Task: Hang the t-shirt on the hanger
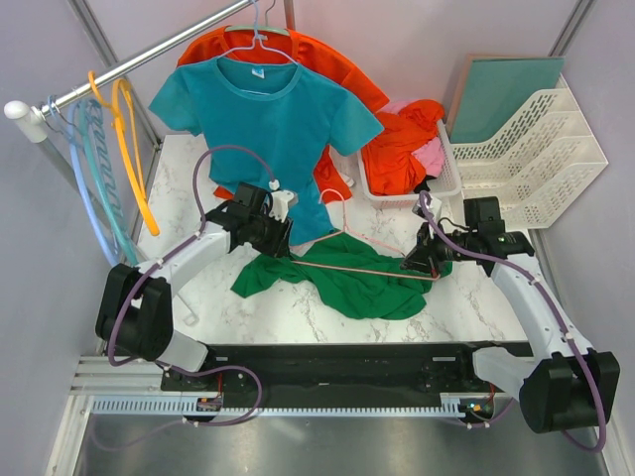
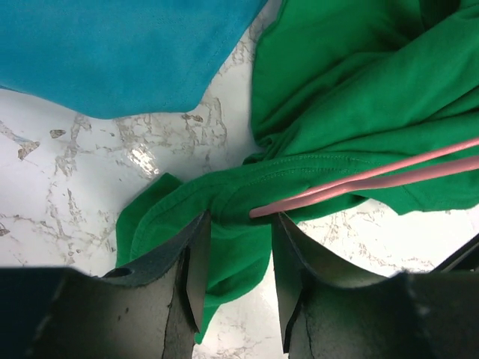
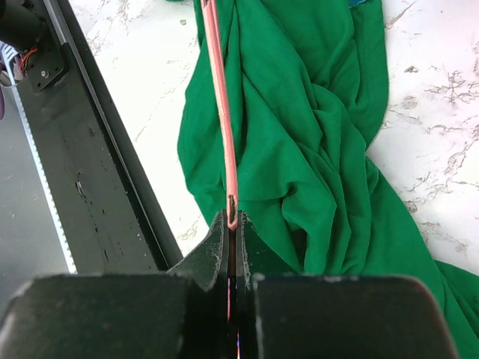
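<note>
The dark green t-shirt (image 1: pixel 349 280) lies crumpled on the marble table, also in the left wrist view (image 2: pixel 352 90) and right wrist view (image 3: pixel 314 142). The thin pink wire hanger (image 1: pixel 349 266) lies across it, hook toward the back. My right gripper (image 3: pixel 233 221) is shut on the hanger's right corner (image 3: pixel 223 120). My left gripper (image 2: pixel 238 224) is open, its jaws either side of a fold of the t-shirt, with the hanger's left tip (image 2: pixel 359 182) at the right jaw. In the top view the left gripper (image 1: pixel 281 241) is at the shirt's left end, the right gripper (image 1: pixel 417 260) at its right.
A teal-blue t-shirt (image 1: pixel 266 124) hangs on a light hanger from the rail (image 1: pixel 119 71), over orange-red garments (image 1: pixel 327 59). An orange hanger (image 1: pixel 131 149) and light blue hangers (image 1: pixel 94 174) hang at left. A white basket (image 1: pixel 446 178) of clothes and white trays (image 1: pixel 536 159) stand at back right.
</note>
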{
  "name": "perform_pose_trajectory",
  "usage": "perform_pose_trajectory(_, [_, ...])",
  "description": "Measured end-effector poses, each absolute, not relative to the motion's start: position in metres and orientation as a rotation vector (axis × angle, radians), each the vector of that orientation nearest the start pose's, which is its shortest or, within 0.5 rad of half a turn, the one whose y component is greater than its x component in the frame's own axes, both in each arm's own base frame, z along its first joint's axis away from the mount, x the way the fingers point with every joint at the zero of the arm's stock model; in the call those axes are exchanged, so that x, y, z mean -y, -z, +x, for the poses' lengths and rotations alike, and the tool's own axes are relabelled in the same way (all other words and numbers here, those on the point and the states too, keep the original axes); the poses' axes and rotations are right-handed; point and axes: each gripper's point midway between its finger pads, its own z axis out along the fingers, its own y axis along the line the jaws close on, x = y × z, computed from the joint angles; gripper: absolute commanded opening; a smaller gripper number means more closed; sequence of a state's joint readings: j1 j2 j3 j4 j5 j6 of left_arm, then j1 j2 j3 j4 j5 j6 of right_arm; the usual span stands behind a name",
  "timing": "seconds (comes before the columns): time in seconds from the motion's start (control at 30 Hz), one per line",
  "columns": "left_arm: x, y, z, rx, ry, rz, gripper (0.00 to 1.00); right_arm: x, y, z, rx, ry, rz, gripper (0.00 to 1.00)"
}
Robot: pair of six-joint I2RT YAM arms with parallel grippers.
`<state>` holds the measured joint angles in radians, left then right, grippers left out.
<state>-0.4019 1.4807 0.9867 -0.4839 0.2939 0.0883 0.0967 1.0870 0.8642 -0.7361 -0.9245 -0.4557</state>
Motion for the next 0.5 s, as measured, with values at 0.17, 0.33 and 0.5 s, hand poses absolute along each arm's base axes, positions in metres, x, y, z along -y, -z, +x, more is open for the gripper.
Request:
perform_pose_trajectory(0.17, [0.178,-0.0869,0.298,-2.451,0.497,0.707,0.4,-0.1513,-0.169,0.2175,-2.048,-0.97,-0.941,0.0])
perform_pose_trajectory(0.33, [0.178,-0.0857,0.2985,-2.453,0.498,0.697,0.22,-0.1519,-0.1689,0.2173,-2.051,-0.973,-0.938,0.0])
perform_pose_trajectory(0.5, [0.1775,-0.0842,0.297,-2.458,0.498,0.697,0.07,-0.1519,-0.1687,0.2174,-2.052,-0.973,-0.938,0.0])
